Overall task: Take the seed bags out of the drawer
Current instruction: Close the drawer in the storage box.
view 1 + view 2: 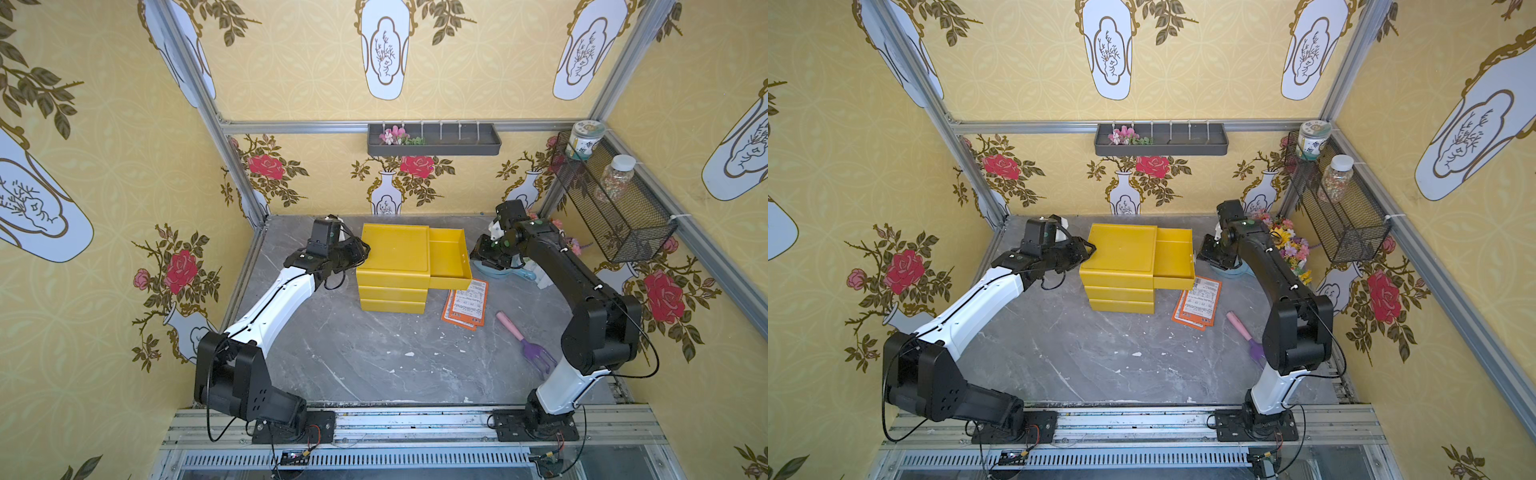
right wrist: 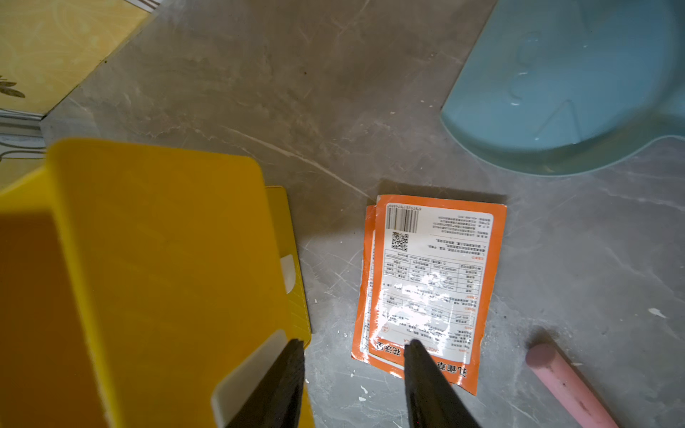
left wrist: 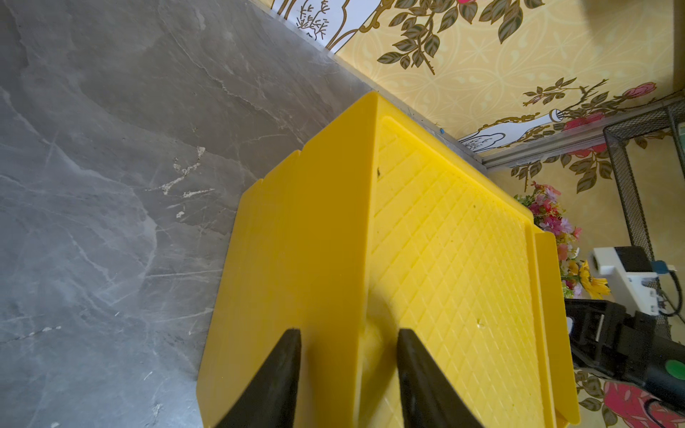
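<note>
- Grey marble-look tabletop (image 1: 374,353) with scattered white flecks, spread below the right gripper (image 2: 354,342).
- Light blue plastic scoop (image 2: 556,92), lying on the tabletop just beside and partly under that gripper, on its right-wall side.
- Small purple rake with a pink handle (image 1: 525,343), lying flat nearer the front edge than the gripper and apart from it.
- Bunch of mixed artificial flowers (image 1: 1287,245), behind the gripper in the back right corner.
- Dark grey wall tray (image 1: 457,145) holding a pink flower sprig (image 1: 395,135), high above the gripper on the back wall.
- Black mesh basket (image 1: 615,208) on the right wall, above the gripper, holding two jars (image 1: 584,139) (image 1: 615,176).
</note>
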Controlling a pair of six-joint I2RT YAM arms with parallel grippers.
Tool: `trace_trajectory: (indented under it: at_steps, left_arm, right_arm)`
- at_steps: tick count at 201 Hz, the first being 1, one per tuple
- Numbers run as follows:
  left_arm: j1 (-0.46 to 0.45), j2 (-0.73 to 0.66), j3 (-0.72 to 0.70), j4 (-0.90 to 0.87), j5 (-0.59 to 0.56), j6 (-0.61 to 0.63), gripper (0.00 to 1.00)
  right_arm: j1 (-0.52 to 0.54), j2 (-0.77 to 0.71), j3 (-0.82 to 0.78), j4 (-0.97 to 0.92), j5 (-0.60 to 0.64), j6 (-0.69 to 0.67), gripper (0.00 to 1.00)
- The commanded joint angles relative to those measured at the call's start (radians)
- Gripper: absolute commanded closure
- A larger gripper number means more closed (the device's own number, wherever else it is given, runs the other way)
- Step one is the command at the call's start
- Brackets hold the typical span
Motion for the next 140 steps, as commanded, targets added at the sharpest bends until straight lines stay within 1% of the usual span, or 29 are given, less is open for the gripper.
trace_trajectory:
  at_steps: [1, 27, 32, 41, 91, 120, 140]
  left_arm:
    - [-0.001, 0.006, 0.002, -0.109, -0.007, 0.021, 0.51]
    - [-0.002, -0.001, 0.011, -0.112, -0.016, 0.020, 0.47]
    - [-0.002, -0.003, 0.012, -0.115, -0.018, 0.020, 0.42]
    - [-0.001, -0.004, 0.018, -0.119, -0.020, 0.022, 0.41]
    - [0.008, -0.028, 0.019, -0.131, -0.039, 0.026, 0.39]
    - [0.032, -0.051, -0.012, -0.134, -0.045, 0.031, 0.38]
    - [0.056, -0.064, -0.036, -0.132, -0.046, 0.031, 0.38]
  right_arm:
    - [0.041, 0.018, 0.019, -0.034, -0.006, 0.006, 0.52]
    - [0.110, 0.041, 0.035, -0.021, -0.014, 0.023, 0.53]
    - [0.125, 0.047, 0.041, -0.018, -0.016, 0.027, 0.53]
    - [0.154, 0.061, 0.057, -0.016, -0.019, 0.033, 0.53]
    - [0.280, 0.169, 0.181, -0.003, -0.040, 0.079, 0.53]
    - [0.340, 0.235, 0.258, -0.013, -0.051, 0.092, 0.54]
    - [0.363, 0.262, 0.290, -0.017, -0.053, 0.100, 0.54]
